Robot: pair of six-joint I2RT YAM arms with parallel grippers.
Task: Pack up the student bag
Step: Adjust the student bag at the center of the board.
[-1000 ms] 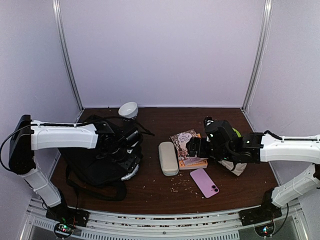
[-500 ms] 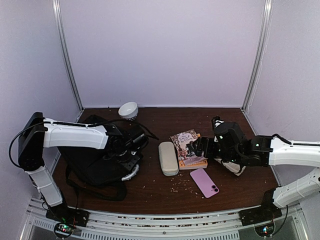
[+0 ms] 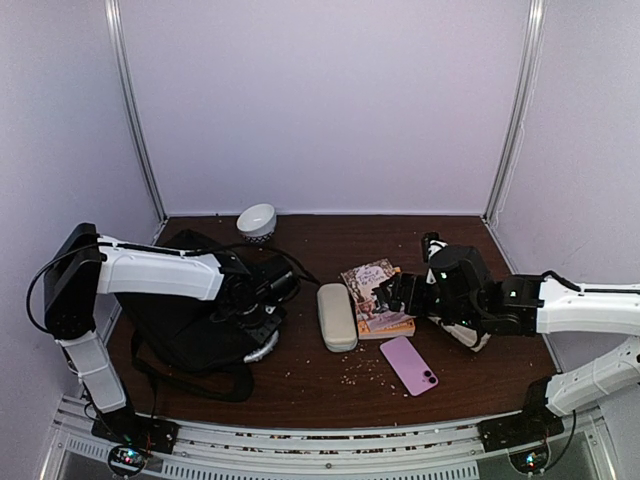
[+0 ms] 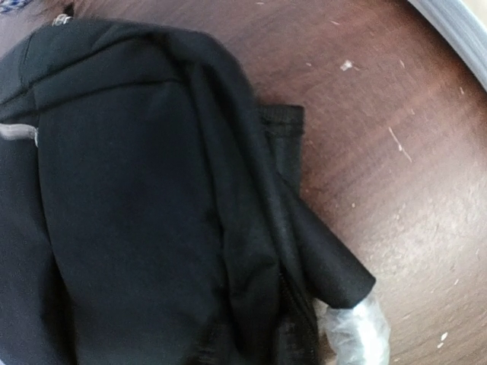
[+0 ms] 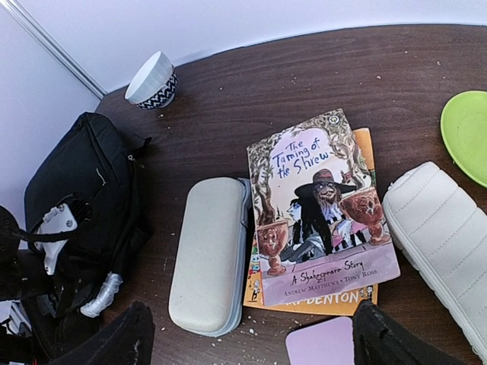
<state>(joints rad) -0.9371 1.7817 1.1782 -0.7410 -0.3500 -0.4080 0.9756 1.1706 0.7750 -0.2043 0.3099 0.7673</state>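
Note:
The student bag (image 3: 190, 320) is a black fabric backpack lying at the left of the table, its grey-white handle (image 3: 263, 346) at its right end. My left gripper (image 3: 262, 303) sits on the bag's right end. In the left wrist view a fold of the bag (image 4: 137, 213) runs down between the jaws. The plastic-wrapped handle (image 4: 356, 334) shows beside the fold. My right gripper (image 5: 259, 338) hangs open above the table, over the near ends of the beige case and the books. It holds nothing.
A beige glasses case (image 5: 209, 255) lies beside a Shakespeare story book (image 5: 319, 205), which rests on an orange book (image 5: 366, 146). A pink phone (image 3: 408, 364) lies nearer me. A white quilted pouch (image 5: 441, 243) and a green plate (image 5: 466, 133) are on the right. A patterned bowl (image 3: 257, 220) stands at the back.
My left gripper has pushed a little right along the bag and closed its jaws onto the cloth. The right arm has shifted slightly right, still open.

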